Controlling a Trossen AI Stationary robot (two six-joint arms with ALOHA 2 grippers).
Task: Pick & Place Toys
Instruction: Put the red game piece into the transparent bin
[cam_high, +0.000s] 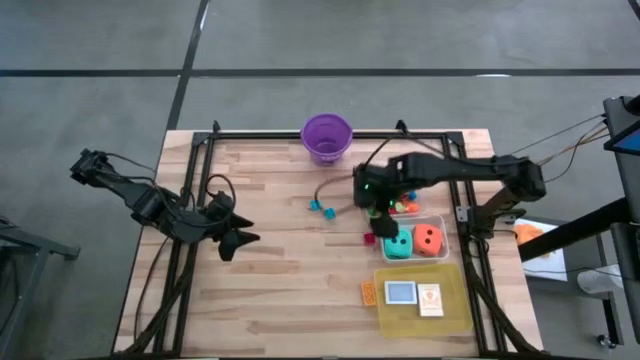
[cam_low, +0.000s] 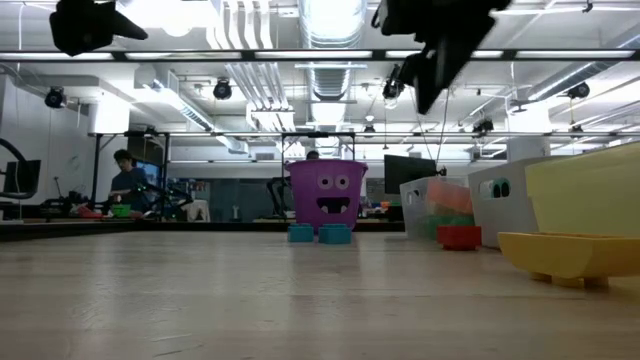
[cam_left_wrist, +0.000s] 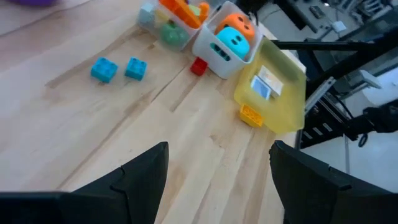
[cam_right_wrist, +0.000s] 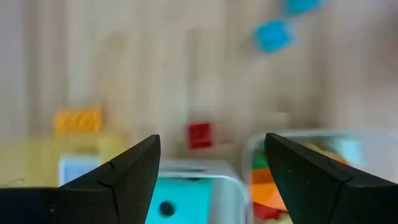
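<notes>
While my right gripper (cam_right_wrist: 211, 171) hangs open and empty, the red block (cam_right_wrist: 199, 135) lies just ahead (beside the tub (cam_right_wrist: 314, 140) of toys).

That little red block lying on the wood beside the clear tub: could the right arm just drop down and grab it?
Probably yes. The right gripper hangs open almost above the small red block, with nothing over it. The clear plastic tub beside it leaves little room for a finger on that side.
</notes>
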